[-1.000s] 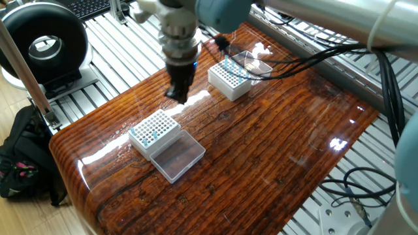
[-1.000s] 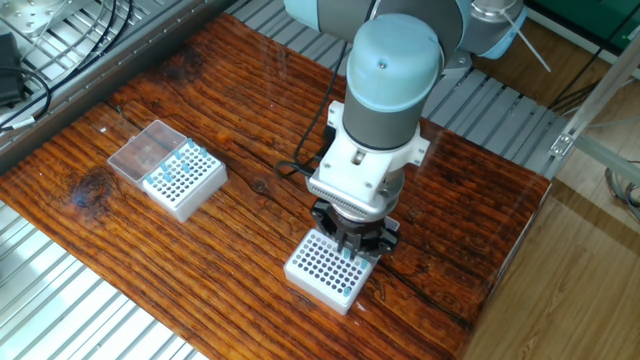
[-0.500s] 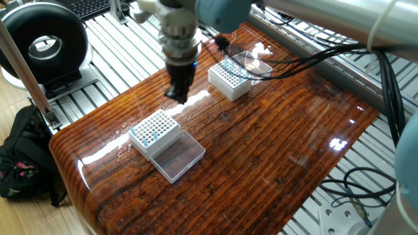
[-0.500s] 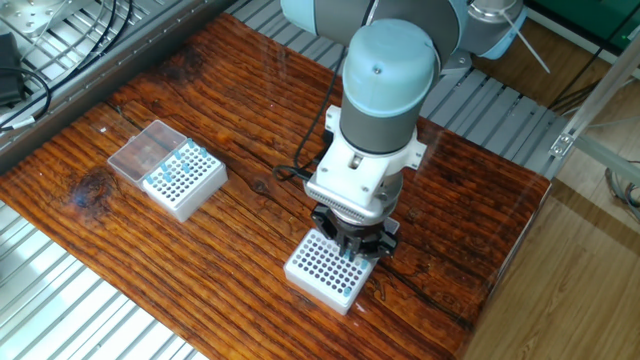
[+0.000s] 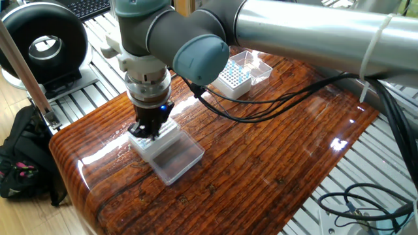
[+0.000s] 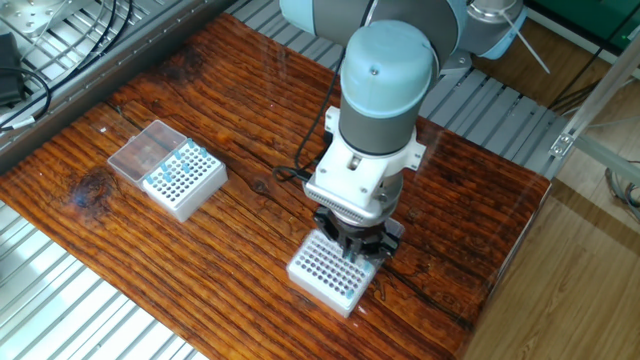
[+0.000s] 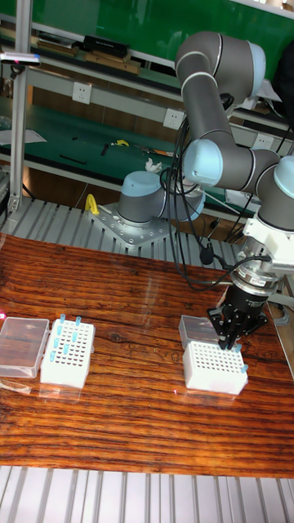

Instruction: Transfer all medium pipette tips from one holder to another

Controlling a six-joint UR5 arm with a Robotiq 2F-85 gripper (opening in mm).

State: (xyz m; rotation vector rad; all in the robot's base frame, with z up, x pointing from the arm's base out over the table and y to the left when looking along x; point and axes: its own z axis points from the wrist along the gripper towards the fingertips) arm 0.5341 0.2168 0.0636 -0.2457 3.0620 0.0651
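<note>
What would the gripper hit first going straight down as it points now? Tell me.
Most likely the white tip holder right under the gripper; it points down at the holder's back rows. Whether it carries a tip cannot be told.

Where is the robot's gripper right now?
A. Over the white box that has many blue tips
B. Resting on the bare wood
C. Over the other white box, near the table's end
C: the gripper hangs right over the nearly empty box, far from the box with many tips.
</note>
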